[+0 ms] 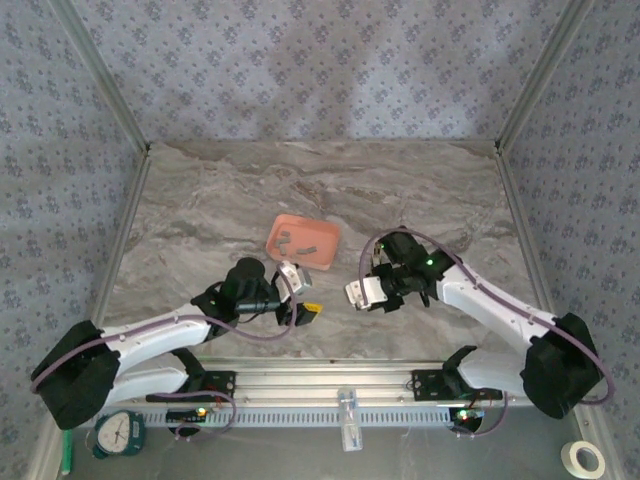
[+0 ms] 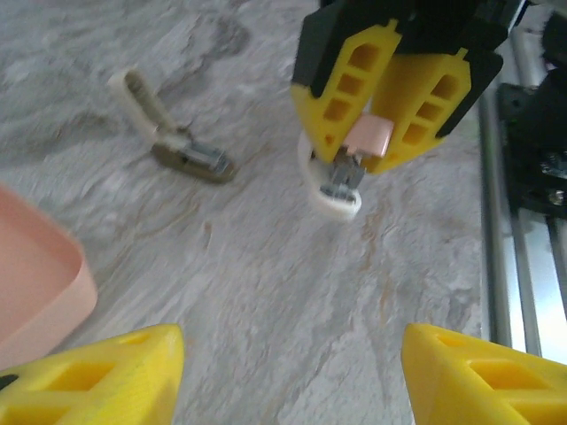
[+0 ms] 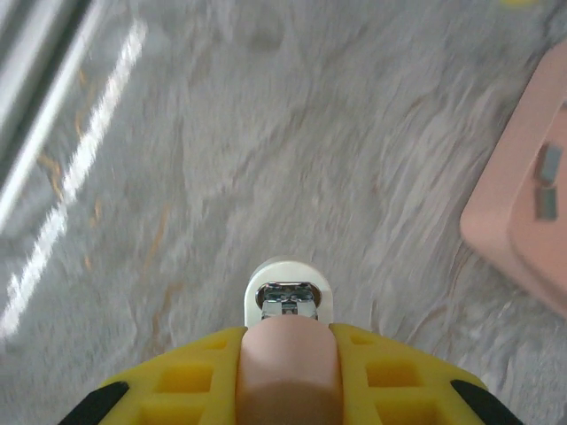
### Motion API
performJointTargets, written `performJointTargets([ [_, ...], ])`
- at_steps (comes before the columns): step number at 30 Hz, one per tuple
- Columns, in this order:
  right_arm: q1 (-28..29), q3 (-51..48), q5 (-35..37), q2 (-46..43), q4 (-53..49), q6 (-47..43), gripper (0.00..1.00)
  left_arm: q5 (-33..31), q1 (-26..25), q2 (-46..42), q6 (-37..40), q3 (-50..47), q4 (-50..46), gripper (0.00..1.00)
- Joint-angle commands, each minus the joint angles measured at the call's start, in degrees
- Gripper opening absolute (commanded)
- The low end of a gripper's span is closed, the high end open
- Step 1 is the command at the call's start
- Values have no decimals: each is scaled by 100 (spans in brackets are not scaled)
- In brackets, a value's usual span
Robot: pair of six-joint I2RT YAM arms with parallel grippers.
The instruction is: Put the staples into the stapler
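Staples, a few short thin grey metal strips (image 3: pixel 544 181), lie loose in the salmon-pink rectangular tray (image 1: pixel 322 236) on the marbled grey desk (image 1: pixel 200 200). None has been picked up yet. We judge the tray is there to keep such small pieces together and easy to reach from above.

The mini pale pink-and-white stapler (image 3: pixel 285 354) is not on the desk by itself. Our right hand (image 2: pixel 359 158) is clamped on its pink body, one yellow finger on each side. The white rounded end and the grey metal channel stick out past the fingertips. That end points down at the desk, and we cannot tell whether it touches. We take this grip as a way to steady the stapler while leaving the channel exposed, so that a strip can be fed in by the other arm.

Our left hand (image 2: pixel 291 343) hangs low just beside the tray and faces the stapler. Its fingers are well apart with nothing between them. We judge it is free to fetch a strip.

A small cream-and-olive hinged piece with a metal tip (image 2: pixel 177 146) lies on the desk between the tray and the stapler. We cannot tell what it is.

Loading has yet to begin.
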Motion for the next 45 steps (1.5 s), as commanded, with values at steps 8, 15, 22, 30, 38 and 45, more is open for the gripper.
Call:
performJointTargets([
  [8, 429, 105, -1102, -244, 943, 1262, 18, 698, -255, 338, 1030, 120, 831, 67],
  [15, 464, 154, -1340, -218, 1246, 1493, 18, 717, -321, 284, 1128, 107, 1014, 65],
  [22, 475, 198, -1449, -184, 1464, 1664, 18, 741, -321, 331, 1164, 175, 1041, 53],
  [30, 478, 262, -1556, -139, 1480, 1731, 17, 586, -321, 261, 1211, 191, 966, 27],
  [38, 370, 235, -1685, -196, 1460, 1879, 24, 360, -321, 44, 1303, 214, 590, 9],
  [45, 320, 138, -1735, -201, 1589, 2128, 38, 342, -321, -113, 1312, 228, 454, 1],
])
